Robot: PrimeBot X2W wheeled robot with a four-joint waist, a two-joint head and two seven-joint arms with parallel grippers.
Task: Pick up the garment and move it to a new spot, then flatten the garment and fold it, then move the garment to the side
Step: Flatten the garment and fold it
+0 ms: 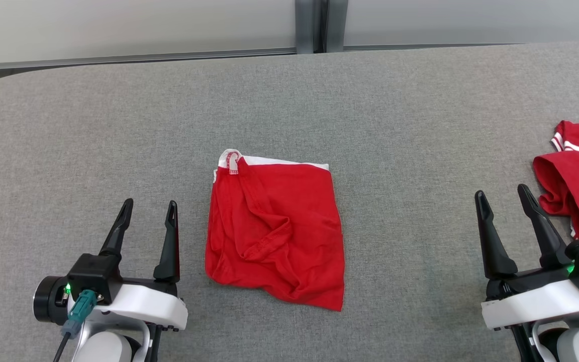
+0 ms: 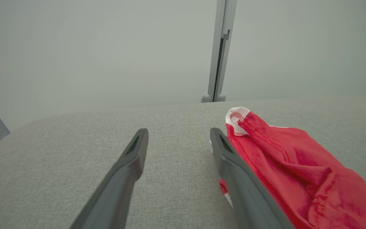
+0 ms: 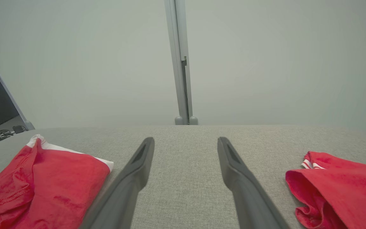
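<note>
At tabletop (image 1: 395, 110) centre lies a red garment (image 1: 275, 231); left end effector (image 1: 150, 202) and right end effector (image 1: 500, 190) gape empty; another garment (image 1: 578, 176) at right edge.

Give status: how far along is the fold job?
Not done yet: red garment lies only roughly folded, top layer bunched, on the table. In hand: nothing; left gripper and right gripper are open, off the cloth. Left: finishing the fold, moving it aside. A second garment lies crumpled at the right.
</note>
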